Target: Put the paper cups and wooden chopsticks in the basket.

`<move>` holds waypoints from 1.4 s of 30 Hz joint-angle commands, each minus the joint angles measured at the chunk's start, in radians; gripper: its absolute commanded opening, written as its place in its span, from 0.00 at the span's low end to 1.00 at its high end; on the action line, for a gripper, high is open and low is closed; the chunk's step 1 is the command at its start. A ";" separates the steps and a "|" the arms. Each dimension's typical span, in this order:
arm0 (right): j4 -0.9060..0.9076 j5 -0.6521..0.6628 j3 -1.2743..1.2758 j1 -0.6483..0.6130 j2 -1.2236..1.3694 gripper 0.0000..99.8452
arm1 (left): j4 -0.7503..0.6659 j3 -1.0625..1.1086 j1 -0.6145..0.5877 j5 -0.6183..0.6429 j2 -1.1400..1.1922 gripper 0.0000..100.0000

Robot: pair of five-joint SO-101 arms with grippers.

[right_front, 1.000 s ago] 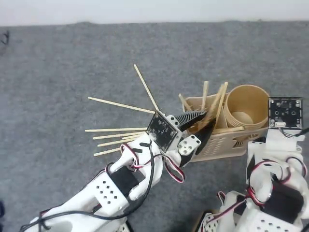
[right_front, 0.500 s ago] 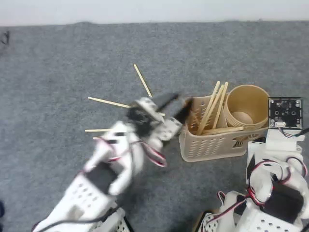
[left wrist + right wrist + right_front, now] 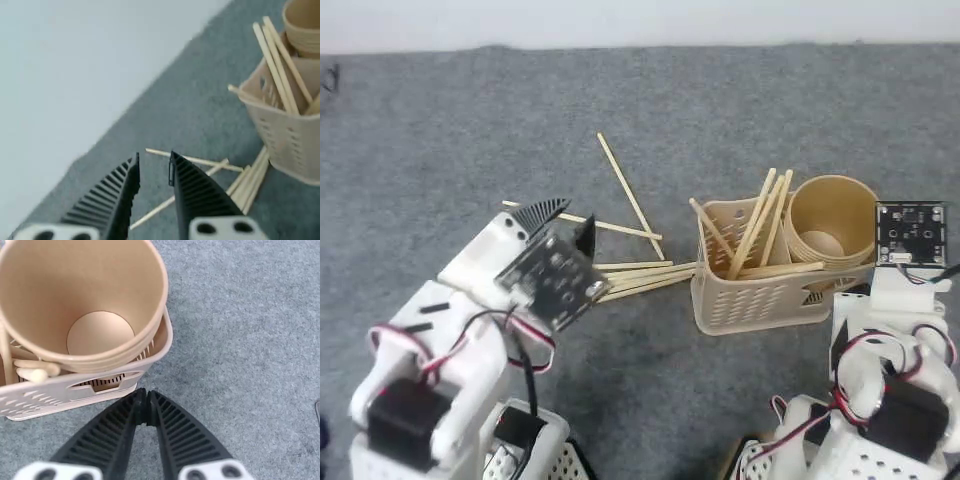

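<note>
The beige basket [image 3: 760, 300] stands right of centre. Stacked paper cups [image 3: 830, 225] sit in its right part and several wooden chopsticks [image 3: 758, 232] lean in its left part. More chopsticks [image 3: 642, 277] lie loose on the mat left of the basket, and two more [image 3: 628, 192] lie farther back. My left gripper [image 3: 570, 215] hovers open and empty left of those loose sticks. In the left wrist view its fingers [image 3: 153, 162] point over a loose chopstick [image 3: 195, 160] toward the pale wall. My right gripper [image 3: 146, 397] is shut, just outside the basket wall [image 3: 75, 385] below the cups [image 3: 82, 300].
A grey mat [image 3: 470, 130] covers the table up to a pale wall [image 3: 640, 20] at the back. The right arm's body [image 3: 890, 400] stands close in front of the basket. Open mat lies at the far left and behind the basket.
My left arm has pulled back from the basket's left rim toward the near left, uncovering the loose chopsticks. The right arm has stayed still.
</note>
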 commanded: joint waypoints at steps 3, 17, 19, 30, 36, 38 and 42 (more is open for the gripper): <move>-0.016 0.011 -0.003 -0.007 0.004 0.01 | 0.115 -0.097 -0.005 -0.141 0.118 0.09; -0.016 0.011 -0.003 -0.007 0.004 0.01 | -0.247 0.008 -0.132 0.624 0.442 0.09; -0.016 0.011 -0.003 -0.007 0.004 0.01 | -0.351 0.067 -0.117 0.772 0.494 0.09; -0.033 0.011 0.023 -0.008 0.004 0.01 | -0.465 0.128 0.098 0.954 0.663 0.09; -0.031 0.011 0.023 -0.008 0.004 0.01 | -0.532 0.091 0.026 1.096 0.921 0.13; -0.031 0.011 0.023 -0.008 0.004 0.01 | -0.477 0.033 0.012 1.132 1.010 0.13; -0.033 0.011 0.023 -0.010 0.004 0.01 | -0.351 -0.119 0.002 1.212 1.172 0.14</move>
